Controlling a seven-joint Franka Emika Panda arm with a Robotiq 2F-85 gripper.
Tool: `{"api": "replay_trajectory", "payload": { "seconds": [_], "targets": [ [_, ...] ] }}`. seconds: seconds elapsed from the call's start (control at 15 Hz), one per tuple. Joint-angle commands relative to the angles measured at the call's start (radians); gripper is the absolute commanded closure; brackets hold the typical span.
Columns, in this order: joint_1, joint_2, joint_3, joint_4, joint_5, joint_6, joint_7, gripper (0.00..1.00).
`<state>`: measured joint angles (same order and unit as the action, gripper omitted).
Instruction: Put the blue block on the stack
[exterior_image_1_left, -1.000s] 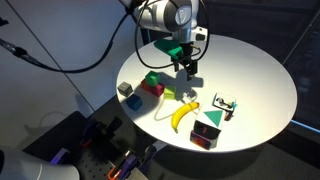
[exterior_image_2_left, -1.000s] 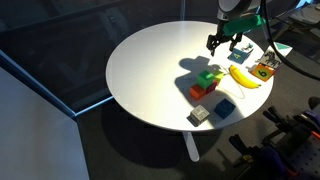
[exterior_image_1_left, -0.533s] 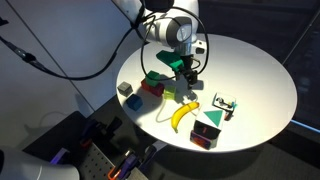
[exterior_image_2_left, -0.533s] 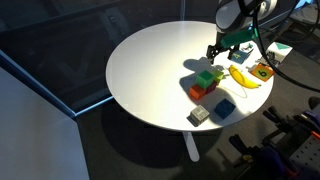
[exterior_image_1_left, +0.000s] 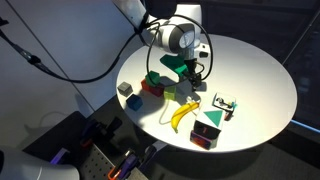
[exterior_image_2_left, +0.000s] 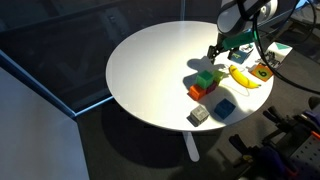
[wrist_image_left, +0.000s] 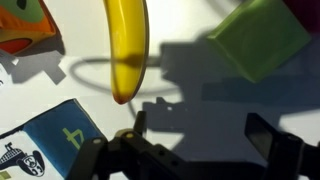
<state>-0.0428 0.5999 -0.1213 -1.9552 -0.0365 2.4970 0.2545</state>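
Round white table (exterior_image_1_left: 250, 70) on a dark floor carries all the toys, crowded toward one edge. The gripper (exterior_image_1_left: 190, 74) hangs low over the tabletop with its jaws spread and nothing between them; the wrist view shows both fingers (wrist_image_left: 270, 135) well apart above bare table and shadow. The blue block (exterior_image_1_left: 136, 100) sits untouched near the rim, just beside the grey cube (exterior_image_1_left: 124, 89) and on the far side of the stack (exterior_image_1_left: 153, 82) from the gripper, so the step in hand looks like the reach for the pickup. In the wrist view the blue block is out of frame; only a green cube (wrist_image_left: 258, 40), the lime one on the table beside the stack, shows at the upper right. To do this well, I would lift the gripper enough to pass over or around the stack rather than sweep through it, then come straight down on the blue block (exterior_image_2_left: 224, 107) with the jaws lined up on two flat faces that keep clear of the grey cube (exterior_image_2_left: 199, 116). The banana (wrist_image_left: 127, 50) lies close under the gripper, and a printed card (wrist_image_left: 55, 135) is near it; either could be nudged by a low sideways move. A block with a green triangle on top stands apart, out of the way.
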Motion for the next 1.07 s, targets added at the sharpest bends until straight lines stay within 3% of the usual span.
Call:
{"api": "replay_trajectory", "payload": {
  "seconds": [0.0,1.0],
  "targets": [
    [-0.033,0.015,0.015,0.028,0.043,-0.015,-0.061,0.00],
    [-0.040,0.051,0.020,0.032,0.057,-0.030,-0.115,0.00]
  ]
}}
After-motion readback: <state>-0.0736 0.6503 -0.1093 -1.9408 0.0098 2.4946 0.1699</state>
